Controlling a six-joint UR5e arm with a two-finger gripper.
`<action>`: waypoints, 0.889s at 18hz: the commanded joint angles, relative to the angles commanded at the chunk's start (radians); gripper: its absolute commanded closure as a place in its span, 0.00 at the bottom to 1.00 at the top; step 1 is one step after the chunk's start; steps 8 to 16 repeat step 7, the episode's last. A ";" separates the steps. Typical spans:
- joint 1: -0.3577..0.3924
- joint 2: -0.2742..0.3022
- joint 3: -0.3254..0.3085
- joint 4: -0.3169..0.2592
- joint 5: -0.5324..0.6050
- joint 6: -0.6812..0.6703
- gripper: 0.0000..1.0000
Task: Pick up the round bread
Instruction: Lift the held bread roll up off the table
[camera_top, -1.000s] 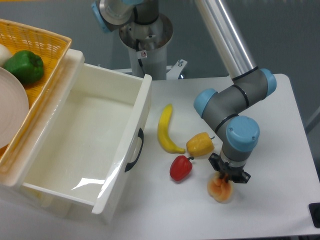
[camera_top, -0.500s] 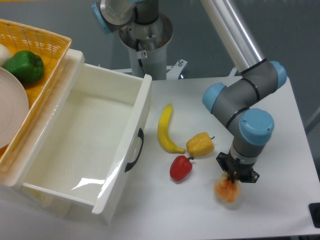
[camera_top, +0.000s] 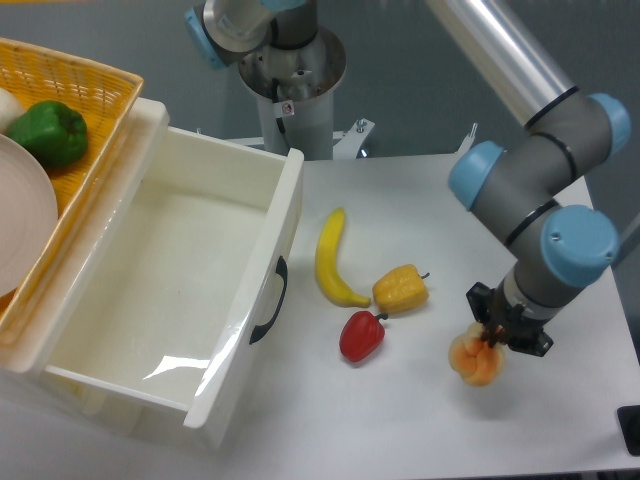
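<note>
The bread (camera_top: 476, 362) looks glossy, like plastic. The white bin (camera_top: 165, 290) is shiny smooth plastic with a sheen near its front edge. The basket (camera_top: 70, 90) is woven. The table (camera_top: 560, 420) is matt white.

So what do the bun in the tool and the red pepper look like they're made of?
The bun, held by the tool, looks like moulded plastic or rubber: a glossy orange and pale yellow surface with smooth lobes, no crumb texture. The red pepper also looks like toy plastic, uniformly red with a shiny highlight. Neither can be confirmed by look alone.
</note>
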 joint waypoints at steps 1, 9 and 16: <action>0.002 0.005 0.000 -0.002 0.000 0.000 1.00; 0.011 0.041 0.008 -0.048 0.006 0.029 1.00; 0.011 0.041 0.008 -0.048 0.006 0.029 1.00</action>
